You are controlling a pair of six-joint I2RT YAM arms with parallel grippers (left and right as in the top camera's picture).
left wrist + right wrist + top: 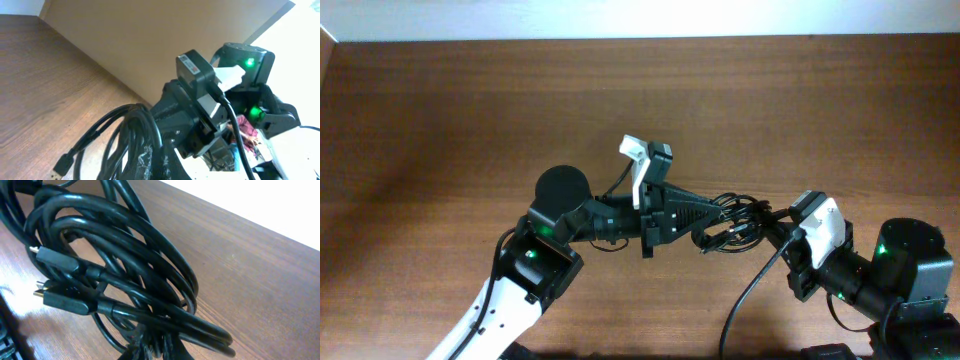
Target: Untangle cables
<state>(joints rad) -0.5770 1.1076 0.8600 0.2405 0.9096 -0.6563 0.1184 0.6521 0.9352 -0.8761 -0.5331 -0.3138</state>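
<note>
At the centre-right of the table (470, 110), the cables (738, 212) form one coiled bundle held between both arms. The left gripper (708, 222) is fully closed on one side of the bundle. The right gripper (773, 233) is clamped on the opposite side. Two plugs (59, 259) protrude from the coil.

Table (440, 100): under everything; its far edge runs along the top of the overhead view.
Cables (738, 218): one looped bundle right of the table's middle, between the two grippers.
Left gripper (705, 222): closed on the bundle's left side; its arm reaches in from the near left.
Right gripper (770, 232): closed on the bundle's right side; its arm comes from the near right.
Plugs (57, 260): two, one above the other, on the left of the bundle in the right wrist view.
</note>
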